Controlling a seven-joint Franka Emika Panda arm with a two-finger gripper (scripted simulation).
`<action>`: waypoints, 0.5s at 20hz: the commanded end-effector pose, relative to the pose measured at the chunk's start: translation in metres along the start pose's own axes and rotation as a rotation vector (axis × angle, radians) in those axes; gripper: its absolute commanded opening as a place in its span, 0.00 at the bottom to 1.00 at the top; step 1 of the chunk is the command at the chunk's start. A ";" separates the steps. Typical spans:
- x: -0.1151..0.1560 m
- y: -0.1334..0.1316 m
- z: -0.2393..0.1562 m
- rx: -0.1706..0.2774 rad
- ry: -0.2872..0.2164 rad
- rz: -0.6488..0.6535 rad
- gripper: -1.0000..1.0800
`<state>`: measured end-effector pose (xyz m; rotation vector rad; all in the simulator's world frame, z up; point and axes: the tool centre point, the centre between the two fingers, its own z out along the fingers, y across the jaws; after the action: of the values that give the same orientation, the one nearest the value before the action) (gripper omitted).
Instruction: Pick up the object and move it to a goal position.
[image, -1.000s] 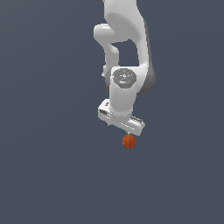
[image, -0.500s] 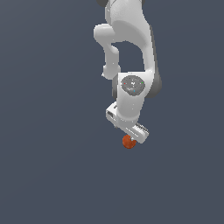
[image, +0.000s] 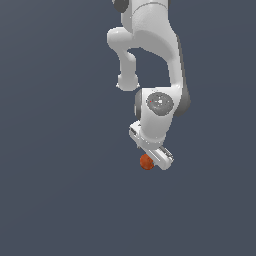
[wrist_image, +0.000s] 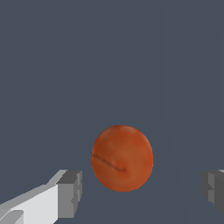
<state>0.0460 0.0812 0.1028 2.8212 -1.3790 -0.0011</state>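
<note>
Fingers (wrist_image: 70, 192) of the white gripper (wrist_image: 142, 190) stand wide apart, holding nothing. Between them, touching neither, sits the orange-red sphere (wrist_image: 122, 158), nearer one finger. Beyond lies plain grey ground (wrist_image: 109, 52). A good grasp likely needs centring on the ball, then closing evenly.

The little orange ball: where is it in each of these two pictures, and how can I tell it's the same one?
Exterior view: the orange ball sits low, near the middle, just under the white gripper.
Wrist view: it fills the lower middle, between the two grey fingertips.
Shared landmark: the gripper, right beside the ball in both.
</note>
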 end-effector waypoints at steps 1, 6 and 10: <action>-0.002 -0.003 0.002 0.001 0.000 0.034 0.96; -0.005 -0.007 0.005 0.001 0.000 0.073 0.96; -0.006 -0.008 0.006 0.002 0.000 0.083 0.96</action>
<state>0.0487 0.0905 0.0972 2.7659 -1.4895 -0.0004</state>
